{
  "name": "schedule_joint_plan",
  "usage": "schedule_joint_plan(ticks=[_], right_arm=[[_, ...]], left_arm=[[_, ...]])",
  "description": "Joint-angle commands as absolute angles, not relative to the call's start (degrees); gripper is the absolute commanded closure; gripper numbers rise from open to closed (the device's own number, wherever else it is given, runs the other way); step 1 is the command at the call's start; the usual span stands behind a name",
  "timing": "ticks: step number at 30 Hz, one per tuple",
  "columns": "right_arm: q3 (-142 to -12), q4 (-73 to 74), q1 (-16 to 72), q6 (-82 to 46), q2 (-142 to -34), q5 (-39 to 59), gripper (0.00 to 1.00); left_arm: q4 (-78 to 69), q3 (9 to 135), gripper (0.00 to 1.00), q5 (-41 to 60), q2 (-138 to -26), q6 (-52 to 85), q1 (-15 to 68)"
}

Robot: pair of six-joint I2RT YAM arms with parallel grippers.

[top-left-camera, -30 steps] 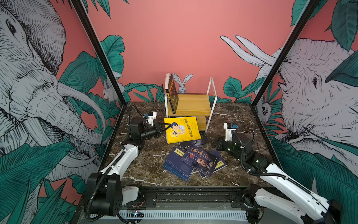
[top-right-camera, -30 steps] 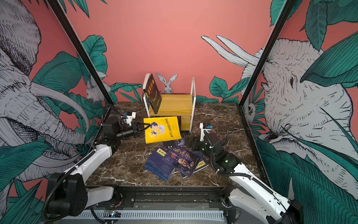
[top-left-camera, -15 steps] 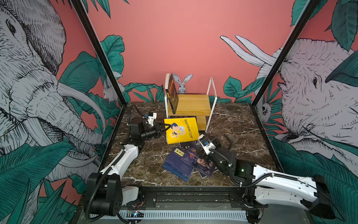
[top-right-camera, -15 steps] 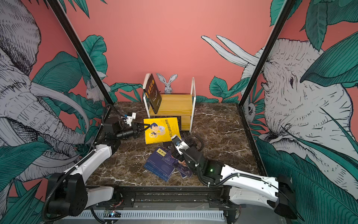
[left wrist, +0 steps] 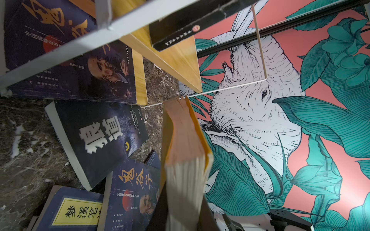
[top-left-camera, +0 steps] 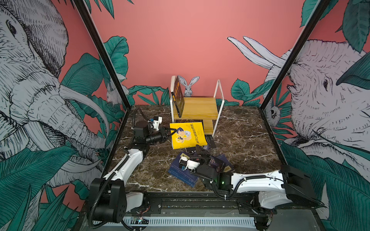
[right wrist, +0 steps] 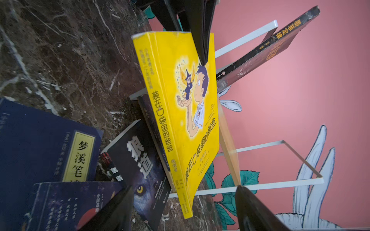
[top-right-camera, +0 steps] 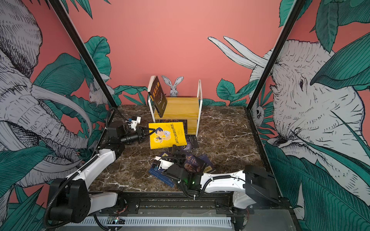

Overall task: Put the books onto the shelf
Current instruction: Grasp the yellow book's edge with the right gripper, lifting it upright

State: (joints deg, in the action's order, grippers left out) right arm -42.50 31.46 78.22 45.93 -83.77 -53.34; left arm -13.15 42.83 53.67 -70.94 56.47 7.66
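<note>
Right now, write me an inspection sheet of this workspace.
Surface: dark marble tabletop, white-veined.
Job's things: shelf carries a dark book leaning on its left frame and a lower-board book; yellow book held up in front of it; black wolf book and navy books lie on the tabletop.
Clutter: nothing seen.
Grippers: left gripper shut on the yellow book's edge; right gripper open over the navy books, holding nothing.
Cables: black cables run along both arms, clear of the shelf.
Surroundings: pink mural walls, black frame posts.
</note>
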Motion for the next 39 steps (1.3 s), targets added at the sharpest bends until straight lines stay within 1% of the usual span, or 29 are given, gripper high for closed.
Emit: schedule_joint_plan(ticks=[1,5,7,12,14,18,24,28,33,37,39], right_arm=[[-41.4,51.8,77.8,57.7,-87.1,-57.9,0.2],[-41.5,69.5,75.8,65.8,-95.1,-58.8,0.21],[-41.4,73.4,74.8,67.8,-98.3,-57.1,0.23],[-42.6,76.6,71.7,67.5,-104.1,-55.5,0.25],[-42.5,77.1,70.4,66.7,-105.0,-54.6,0.28],[-43.1,77.8,68.0,65.3,-106.3,-53.6,0.37],[-44.9,78.5,66.4,66.1,-108.7,-50.5,0.41],[-46.6,79.4,66.1,66.9,-110.1,-48.4,0.45],[-48.6,80.9,65.8,68.3,-111.4,-47.7,0.49],[-48.0,80.8,66.0,68.0,-110.6,-44.8,0.6],[-48.4,80.9,66.0,69.7,-111.0,-44.5,0.62]], left_arm=[[-16.3,44.5,1.0,55.1,-70.1,56.1,7.4],[-17.8,44.3,1.0,55.7,-70.3,57.8,7.5],[-18.4,44.0,1.0,55.4,-70.3,57.9,7.5],[-17.6,44.4,1.0,55.8,-69.8,58.1,7.5],[-18.3,43.8,1.0,55.5,-69.7,57.9,7.5],[-17.2,44.4,1.0,55.8,-69.6,57.8,7.5],[-17.4,44.1,1.0,55.3,-69.9,57.2,7.5],[-17.7,43.6,1.0,55.2,-70.0,57.5,7.5],[-16.3,44.2,1.0,55.2,-69.9,56.9,7.5],[-16.6,43.5,1.0,54.7,-69.9,55.8,7.6],[-15.7,43.9,1.0,54.8,-69.8,55.5,7.5]])
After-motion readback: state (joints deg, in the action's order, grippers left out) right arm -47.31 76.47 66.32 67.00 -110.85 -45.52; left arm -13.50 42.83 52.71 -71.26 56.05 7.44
